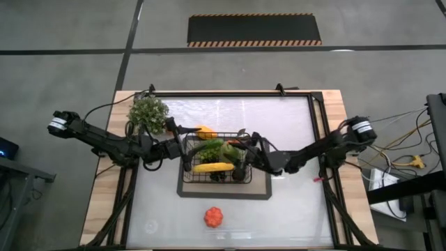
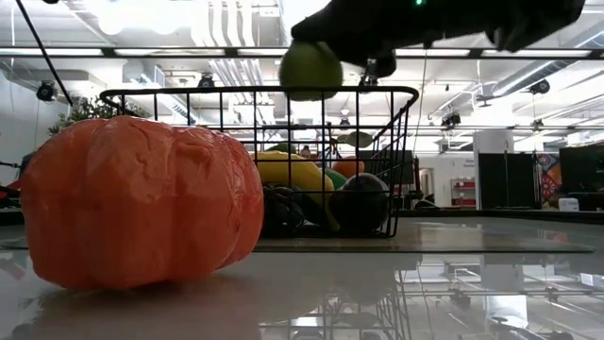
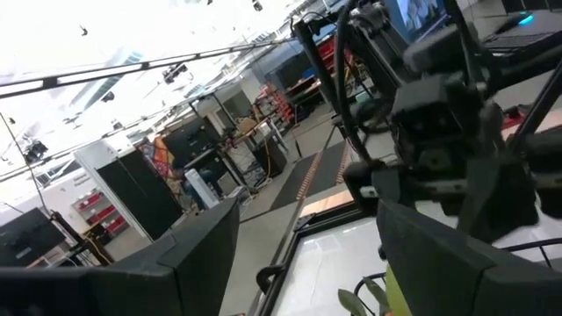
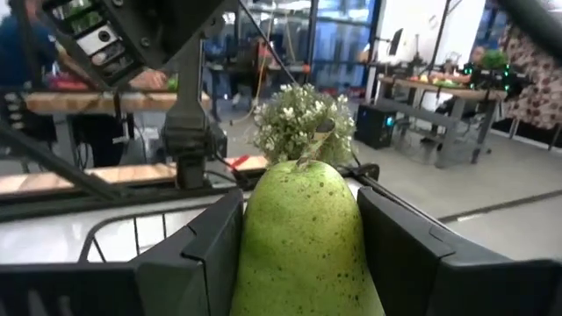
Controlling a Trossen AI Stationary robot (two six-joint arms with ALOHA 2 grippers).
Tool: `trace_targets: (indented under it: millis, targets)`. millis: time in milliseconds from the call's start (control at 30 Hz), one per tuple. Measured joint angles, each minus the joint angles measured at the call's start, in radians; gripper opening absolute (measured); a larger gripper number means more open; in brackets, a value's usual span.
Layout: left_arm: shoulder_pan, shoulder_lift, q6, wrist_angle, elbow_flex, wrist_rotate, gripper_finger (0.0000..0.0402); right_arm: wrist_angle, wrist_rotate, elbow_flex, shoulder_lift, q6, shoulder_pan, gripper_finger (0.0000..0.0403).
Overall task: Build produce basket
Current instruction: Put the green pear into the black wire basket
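The black wire basket [image 1: 187, 162] stands on a grey mat at the table's middle. It holds a yellow banana [image 1: 214, 167], green pieces [image 1: 209, 148], an orange piece [image 1: 205, 131] and dark fruit [image 2: 363, 203]. My right gripper [image 1: 240, 150] is over the basket's right part, shut on a green pear [image 4: 303, 233]. The pear also shows in the low view [image 2: 311, 68], just above the basket's rim [image 2: 260, 93]. My left gripper [image 3: 307, 263] is open and empty at the basket's left side [image 1: 174, 146]. A red-orange toy tomato [image 1: 214, 217] lies near the table's near edge. My right gripper pinches the pear's narrow neck between its two fingers, one on each side. The fingers reach in from the table's right. The pear's stem end [image 4: 314, 154] points away from the wrist. The pear is lifted clear, over the basket's top.
A bushy grey-green leafy plant [image 1: 148, 111] stands at the table's far left, behind my left arm. The grey mat [image 1: 261, 189] shows round the basket. The tomato [image 2: 142, 203] fills the low view's left. Bare table lies to the near left and right.
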Motion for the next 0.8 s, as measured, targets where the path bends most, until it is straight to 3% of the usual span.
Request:
trace_targets:
  millis: [133, 333, 800]
  targets:
    - [0.0, -0.007, 0.001, 0.002, 0.0, 0.0, 0.0254, 0.125, -0.001, 0.0, 0.074, 0.002, -0.021, 0.0187]
    - [0.0, -0.013, 0.002, -0.001, 0.0, 0.0, 0.0254, 0.145, 0.008, 0.04, 0.147, 0.006, -0.031, 0.0187]
    - [0.0, -0.013, 0.003, -0.002, 0.0, -0.001, 0.0254, -0.203, 0.092, 0.171, 0.165, 0.065, -0.034, 0.0187]
